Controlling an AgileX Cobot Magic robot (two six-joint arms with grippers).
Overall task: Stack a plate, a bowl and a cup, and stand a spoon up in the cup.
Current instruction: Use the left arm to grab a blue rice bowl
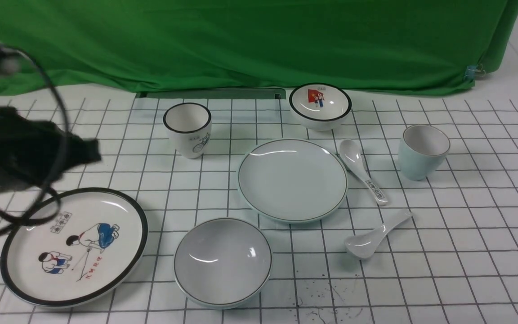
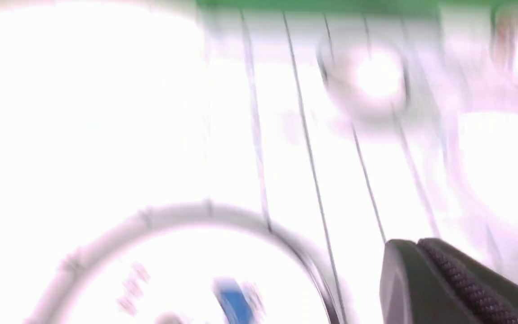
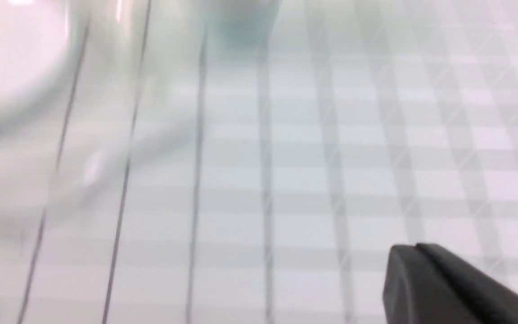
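Plate lies flat mid-worktop, nothing stacked on it; bowl, cup and spoon sit apart, all still to place. Both jaws look clenched on nothing, though the wrist views blur.

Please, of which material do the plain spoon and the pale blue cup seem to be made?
Plain spoon: probably white glazed ceramic; it has bright glossy highlights.
Pale blue cup: likely ceramic, smooth glaze, brownish rim; plastic cannot be excluded.
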